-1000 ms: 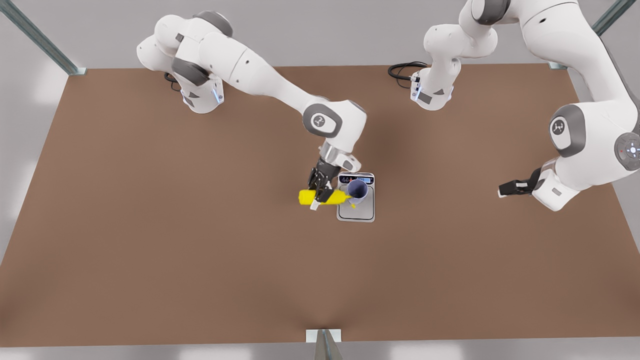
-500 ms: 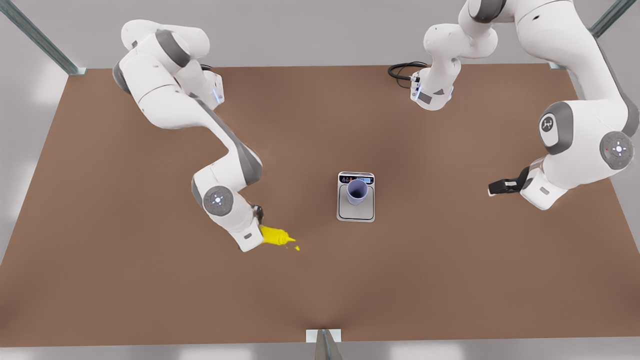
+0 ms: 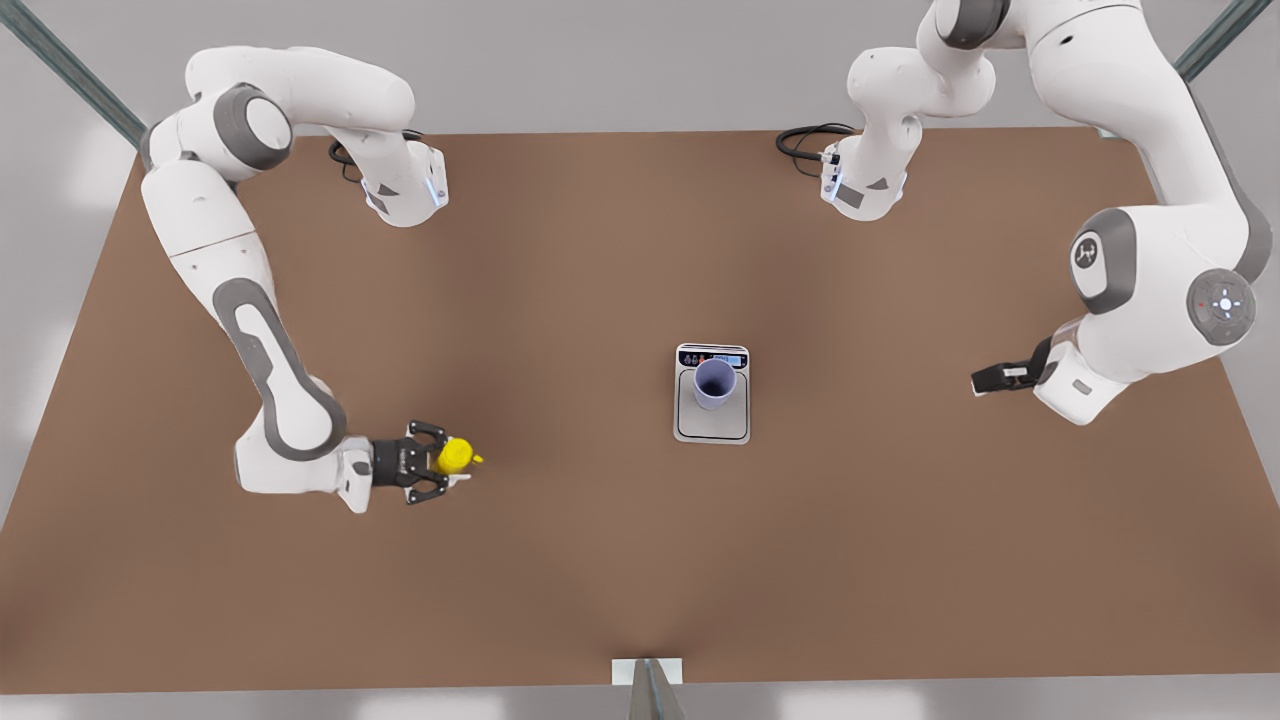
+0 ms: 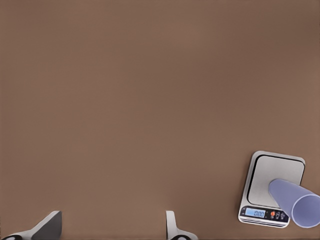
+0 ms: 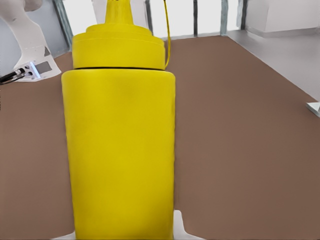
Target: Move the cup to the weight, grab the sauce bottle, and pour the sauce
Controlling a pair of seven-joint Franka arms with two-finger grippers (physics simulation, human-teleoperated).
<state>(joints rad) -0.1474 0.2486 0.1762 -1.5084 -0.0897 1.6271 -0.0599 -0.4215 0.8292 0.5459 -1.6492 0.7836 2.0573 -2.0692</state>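
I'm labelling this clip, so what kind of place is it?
Probably a simulated robot test bench: a brown table with two white arms, the right gripper at a yellow bottle, the left gripper waiting aside, a cup on a scale.

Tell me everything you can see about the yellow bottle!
The sauce bottle is bright yellow and looks like smooth plastic. It has a round body and a narrower stepped cap that narrows to a pointed nozzle, with a thin yellow string beside it. It stands upright at the front view's left, far from the cup on the scale. The right gripper surrounds it, one finger on each side, with a fingertip at its base. Whether it rests on the table is unclear.
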